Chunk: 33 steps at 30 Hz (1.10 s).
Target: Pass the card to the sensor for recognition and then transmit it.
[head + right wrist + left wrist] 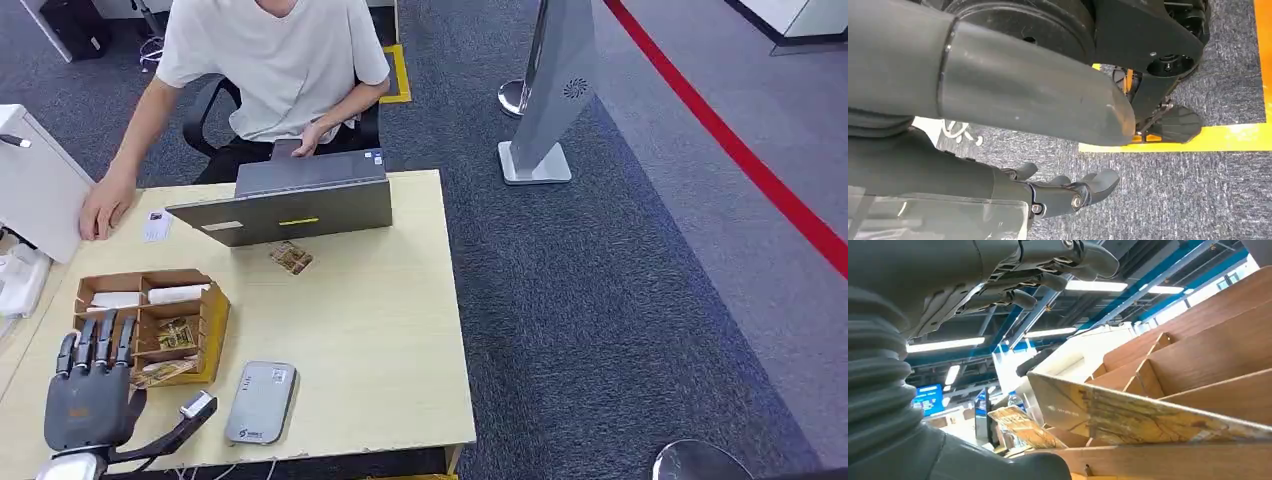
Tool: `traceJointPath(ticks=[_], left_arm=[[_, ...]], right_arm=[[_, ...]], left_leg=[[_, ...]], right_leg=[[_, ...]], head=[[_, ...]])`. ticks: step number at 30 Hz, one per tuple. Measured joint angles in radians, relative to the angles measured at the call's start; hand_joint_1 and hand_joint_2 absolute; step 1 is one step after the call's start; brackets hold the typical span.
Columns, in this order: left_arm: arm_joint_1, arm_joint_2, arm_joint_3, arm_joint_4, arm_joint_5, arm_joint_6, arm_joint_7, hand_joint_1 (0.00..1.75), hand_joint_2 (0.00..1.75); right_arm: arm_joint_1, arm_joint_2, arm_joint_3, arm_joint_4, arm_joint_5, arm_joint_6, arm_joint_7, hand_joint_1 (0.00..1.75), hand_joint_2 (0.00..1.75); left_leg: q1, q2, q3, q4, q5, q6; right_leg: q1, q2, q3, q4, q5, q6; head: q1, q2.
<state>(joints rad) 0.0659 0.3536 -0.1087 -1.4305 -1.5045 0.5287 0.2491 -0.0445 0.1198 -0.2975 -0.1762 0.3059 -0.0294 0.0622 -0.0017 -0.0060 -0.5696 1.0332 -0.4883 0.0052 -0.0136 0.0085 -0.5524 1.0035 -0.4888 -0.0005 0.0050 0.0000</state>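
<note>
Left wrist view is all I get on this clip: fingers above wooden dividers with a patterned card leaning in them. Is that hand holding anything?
Observer: No. In the head view the left hand hovers over the near-left corner of the wooden organizer, fingers straight and apart, empty.
Operator: Where is the sensor?
Observer: A grey card reader lies flat on the table beside the organizer, on the robot's right of it, near the front edge.
Operator: And the other arm?
Observer: The right hand hangs over grey carpet, holding nothing.
</note>
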Motion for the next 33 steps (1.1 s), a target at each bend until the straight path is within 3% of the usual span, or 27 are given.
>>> traceJointPath(ticks=[33], left_arm=[[-0.006, 0.011, -0.005, 0.056, 0.0, 0.069, 0.048, 0.0, 1.75]], right_arm=[[0.0, 0.0, 0.0, 0.0, 0.012, 0.003, 0.0, 0.0, 0.0]], left_leg=[[0.0, 0.0, 0.0, 0.0, 0.0, 0.0]], right_leg=[[0.0, 0.0, 0.0, 0.0, 0.0, 0.0]], head=[[0.0, 0.0]])
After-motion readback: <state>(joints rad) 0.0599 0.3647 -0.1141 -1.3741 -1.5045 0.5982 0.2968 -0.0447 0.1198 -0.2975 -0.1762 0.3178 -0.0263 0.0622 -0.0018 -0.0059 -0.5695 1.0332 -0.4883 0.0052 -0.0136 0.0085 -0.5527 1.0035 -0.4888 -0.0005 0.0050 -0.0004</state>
